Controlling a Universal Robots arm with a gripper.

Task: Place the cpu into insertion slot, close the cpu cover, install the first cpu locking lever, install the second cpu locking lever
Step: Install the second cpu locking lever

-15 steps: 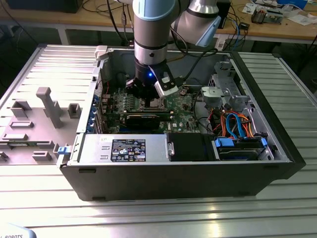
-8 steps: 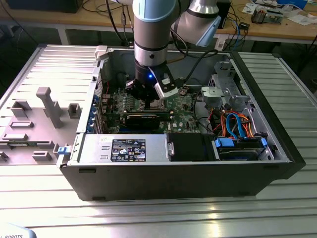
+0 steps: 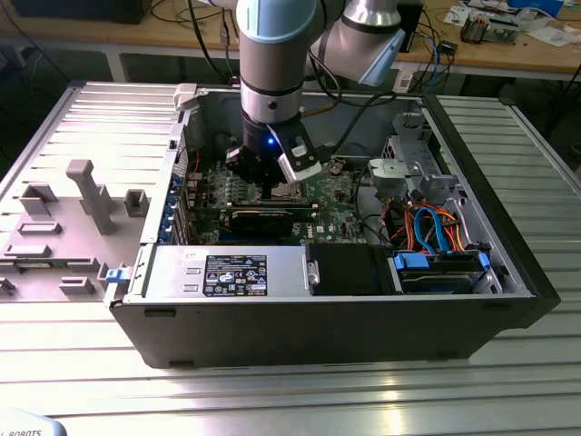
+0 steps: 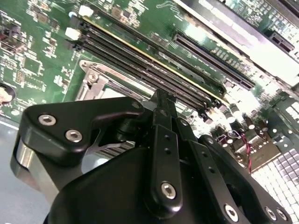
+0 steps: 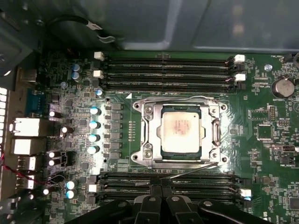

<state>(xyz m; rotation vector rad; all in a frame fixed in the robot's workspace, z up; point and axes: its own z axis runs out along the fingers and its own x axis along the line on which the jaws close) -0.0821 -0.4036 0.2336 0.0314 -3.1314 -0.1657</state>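
In the first wrist view the cpu (image 5: 181,129) lies flat in the insertion slot (image 5: 140,154), silvery top up. The cpu cover (image 5: 152,130) is down around it, framing the chip. One thin wire lever (image 5: 177,98) lies flat along the socket's edge by the memory slots. The other lever (image 5: 187,173) slants off the opposite edge across the other memory slots, its end at my fingertips. My gripper (image 5: 161,187) is shut, its black fingers (image 4: 162,100) pressed together just beside the socket (image 4: 100,81). In the exterior view the gripper (image 3: 272,186) hangs low over the green motherboard (image 3: 336,213).
The open computer case (image 3: 508,272) walls the motherboard in. A long black card (image 3: 263,218) lies in front of the gripper, with drive bays and orange and blue cables (image 3: 431,227) at the exterior view's right. Grey fixtures (image 3: 86,195) stand on the table at its left.
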